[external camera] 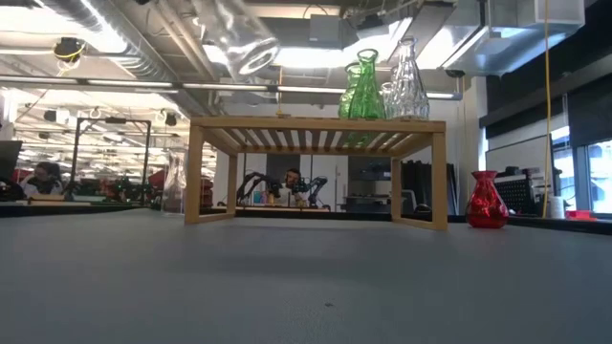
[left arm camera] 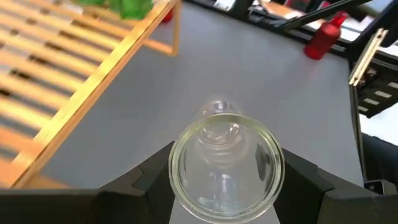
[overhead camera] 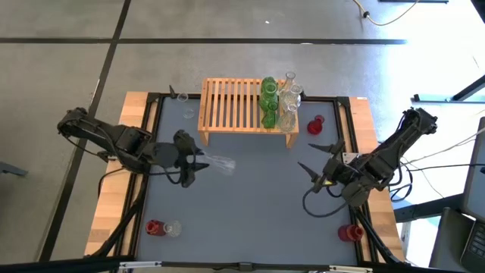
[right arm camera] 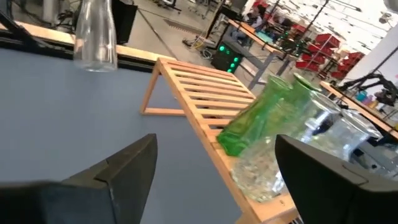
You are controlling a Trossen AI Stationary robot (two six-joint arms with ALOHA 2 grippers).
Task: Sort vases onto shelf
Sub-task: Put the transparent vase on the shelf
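Slippage was the risk: the left gripper (overhead camera: 198, 161), jaws closed around a clear vase (overhead camera: 218, 162) held sideways just before the shelf (overhead camera: 235, 106), gripped smooth glass. The right gripper (overhead camera: 318, 167) waited wide open, empty.

A: Where is the light coming from?
B: Overhead. The ceiling lights (external camera: 316, 53) glare white in the low view, leaving the mat (external camera: 306, 277) evenly lit with soft shadows.
A: Any blur?
B: Yes. The shelf (left arm camera: 74, 68) smears in the left wrist view, but the clear vase (left arm camera: 225, 163) held close is sharp-edged.
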